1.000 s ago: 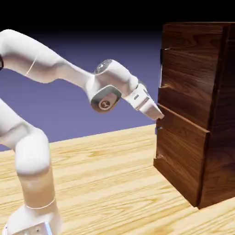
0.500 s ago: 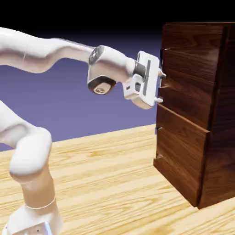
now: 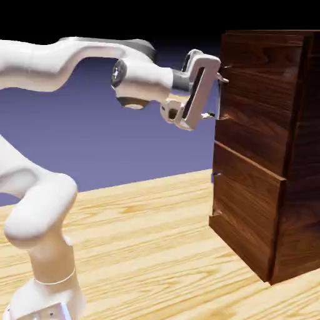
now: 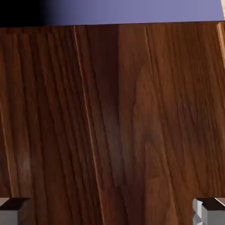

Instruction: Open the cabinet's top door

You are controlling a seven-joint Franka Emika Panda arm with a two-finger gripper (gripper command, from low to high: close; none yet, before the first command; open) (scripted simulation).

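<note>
Jaws spread wide and released, the white gripper [image 3: 215,97] holds nothing between its two fingers.

Exterior view: the robot's arm [image 3: 37,64] comes in from the left, and the gripper is beside the upper front of a tall, boxy cabinet [image 3: 306,206] of dark reddish-brown wood. The cabinet stands upright on a pale wood-grain table [image 3: 131,250], at the exterior view's right, its long axis vertical. Its front faces the exterior view's left and partly toward the camera. Two panels are stacked on that front: the top door [image 3: 259,109], closed, and the lower panel [image 3: 247,194], also closed, so the inside is hidden. A thin, silvery handle [image 3: 219,97] runs up and down at the top door's left edge. One finger is above the other, both close to the handle; whether either touches it is hard to tell at this size.

Hand view: dark wood fills most of the frame, its grain running roughly top to bottom with a slight slant. Blue-violet backdrop and black show along the top. Grey fingertips [image 4: 210,212] sit at the bottom left and bottom right, well apart.
</note>
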